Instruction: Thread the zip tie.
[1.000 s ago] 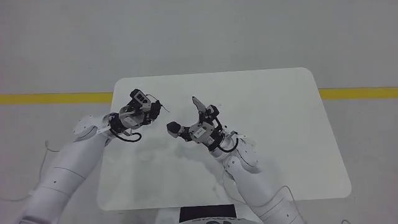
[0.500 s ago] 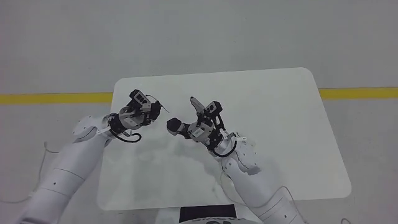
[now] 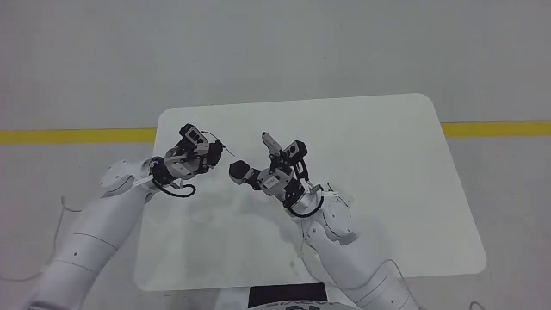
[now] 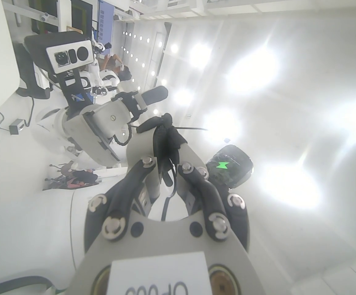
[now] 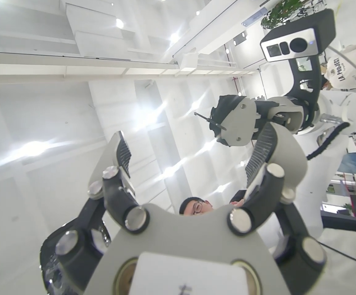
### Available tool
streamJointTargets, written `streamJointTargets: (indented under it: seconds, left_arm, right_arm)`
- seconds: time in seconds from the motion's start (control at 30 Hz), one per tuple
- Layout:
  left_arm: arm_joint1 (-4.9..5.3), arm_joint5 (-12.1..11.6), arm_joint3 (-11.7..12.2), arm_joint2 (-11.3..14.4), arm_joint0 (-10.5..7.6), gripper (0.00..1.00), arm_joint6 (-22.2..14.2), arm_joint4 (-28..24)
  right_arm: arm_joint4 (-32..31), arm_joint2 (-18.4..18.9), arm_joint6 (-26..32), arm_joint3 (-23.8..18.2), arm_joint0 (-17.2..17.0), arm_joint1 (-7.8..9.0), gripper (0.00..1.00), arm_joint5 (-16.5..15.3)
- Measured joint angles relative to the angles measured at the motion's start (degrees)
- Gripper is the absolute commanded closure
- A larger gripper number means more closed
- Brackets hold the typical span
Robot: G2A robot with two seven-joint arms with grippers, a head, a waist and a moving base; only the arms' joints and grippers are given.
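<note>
over the white table (image 3: 387, 138) we see our left gripper (image 3: 203, 150) pinched tight on the black zip tie (image 4: 193, 129), whose thin end pokes out toward the right gripper (image 3: 250, 157). the right gripper's jaws stand wide apart with nothing in them, near the tie's tip but not touching it.

the right pincer (image 3: 250, 156) has edged left and a little farther across the bench (image 3: 387, 138), closing on the left pincer (image 3: 207, 151) and its zip tie (image 3: 222, 146). its wrist has rolled, turning the wrist camera (image 3: 297, 147) upward, and the forearm has swung left.
</note>
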Motion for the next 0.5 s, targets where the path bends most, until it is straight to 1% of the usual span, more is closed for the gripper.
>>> streamJointTargets:
  seconds: [0.17,0.5]
  left_arm:
    - [0.00,0.00,0.00,0.00,0.00,1.00,0.00,0.00]
    - [0.00,0.00,0.00,0.00,0.00,1.00,0.00,0.00]
  right_arm:
    - [0.51,-0.53,0.61,0.56,0.49,-0.10,0.60,0.02]
    - [1.60,-1.43,1.82,2.03,0.96,-0.24,0.66,0.00]
